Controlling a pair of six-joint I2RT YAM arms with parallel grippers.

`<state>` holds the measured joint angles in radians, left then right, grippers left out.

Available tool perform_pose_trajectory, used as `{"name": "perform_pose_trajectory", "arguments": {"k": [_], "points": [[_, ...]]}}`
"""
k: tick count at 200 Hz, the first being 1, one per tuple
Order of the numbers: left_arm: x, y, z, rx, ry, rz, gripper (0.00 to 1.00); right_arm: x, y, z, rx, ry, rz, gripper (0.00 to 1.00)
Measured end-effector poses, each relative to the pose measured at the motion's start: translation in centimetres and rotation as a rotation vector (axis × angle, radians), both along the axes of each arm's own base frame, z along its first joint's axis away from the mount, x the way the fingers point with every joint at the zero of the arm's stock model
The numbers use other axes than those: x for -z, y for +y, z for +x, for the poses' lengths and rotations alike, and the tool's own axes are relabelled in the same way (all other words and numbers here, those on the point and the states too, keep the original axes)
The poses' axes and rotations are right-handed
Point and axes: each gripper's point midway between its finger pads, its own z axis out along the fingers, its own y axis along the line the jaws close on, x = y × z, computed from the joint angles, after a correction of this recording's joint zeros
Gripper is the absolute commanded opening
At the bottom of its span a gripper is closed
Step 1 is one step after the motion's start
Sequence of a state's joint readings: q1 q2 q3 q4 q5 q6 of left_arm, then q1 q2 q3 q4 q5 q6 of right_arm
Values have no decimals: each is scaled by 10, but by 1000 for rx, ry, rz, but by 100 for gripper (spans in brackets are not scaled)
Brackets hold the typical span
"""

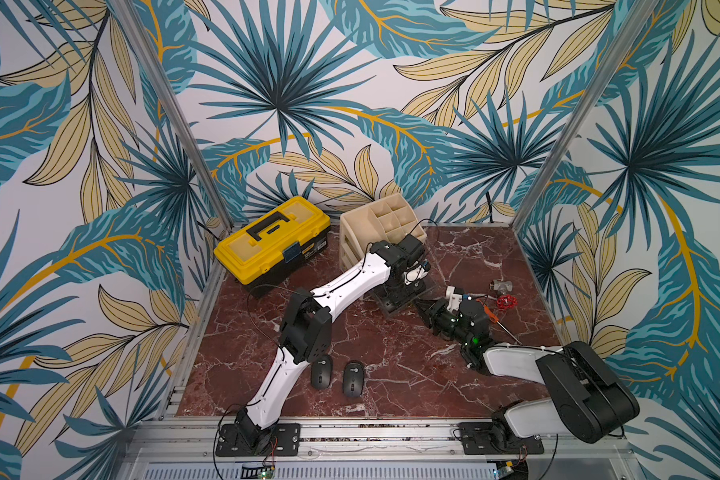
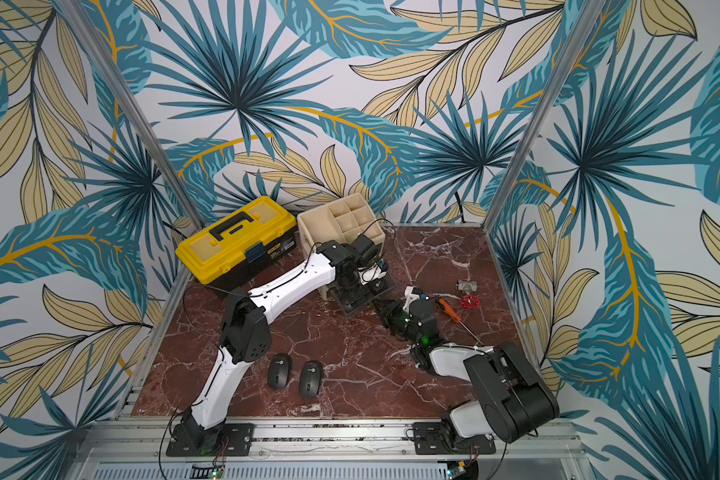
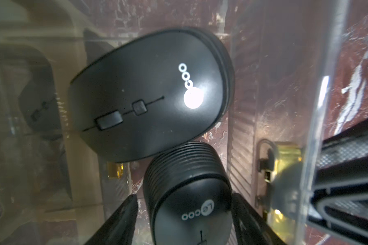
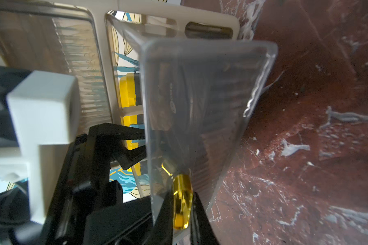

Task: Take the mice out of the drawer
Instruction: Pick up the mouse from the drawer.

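Note:
Two dark mice point(image 1: 321, 371) point(image 1: 353, 379) lie side by side on the marble near the front edge, seen in both top views point(image 2: 279, 370). The clear drawer point(image 1: 381, 302) is pulled out of the beige organizer. In the left wrist view, two more mice lie inside it: a far one point(image 3: 149, 95) and a near one point(image 3: 179, 169). My left gripper point(image 3: 185, 196) is open and straddles the near mouse. One finger touches it and a thin gap shows at the other. My right gripper point(image 4: 182, 197) is shut on the drawer's amber handle point(image 4: 182, 186).
A yellow toolbox point(image 1: 273, 241) stands at the back left, next to the beige organizer point(image 1: 385, 224). A red-wheeled valve point(image 1: 504, 297) and an orange screwdriver point(image 2: 449, 311) lie on the table to the right of the right gripper. Patterned walls close in three sides.

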<state>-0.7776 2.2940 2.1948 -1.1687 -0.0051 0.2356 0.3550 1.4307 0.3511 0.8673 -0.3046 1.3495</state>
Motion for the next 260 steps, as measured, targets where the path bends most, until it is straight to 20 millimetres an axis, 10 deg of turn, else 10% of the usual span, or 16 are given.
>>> {"name": "perform_pose_trajectory", "arguments": {"k": [51, 118, 186, 260], "points": [[0, 2, 2, 0, -14, 8, 86, 1, 1, 0, -8, -2, -9, 7], [-8, 5, 4, -1, -43, 11, 80, -5, 3, 1, -17, -17, -5, 7], [-13, 9, 9, -6, -69, 14, 75, -6, 4, 1, -26, -24, -12, 44], [-22, 16, 16, -26, -65, -13, 74, -40, -1, -6, -26, -125, -47, 49]]}}
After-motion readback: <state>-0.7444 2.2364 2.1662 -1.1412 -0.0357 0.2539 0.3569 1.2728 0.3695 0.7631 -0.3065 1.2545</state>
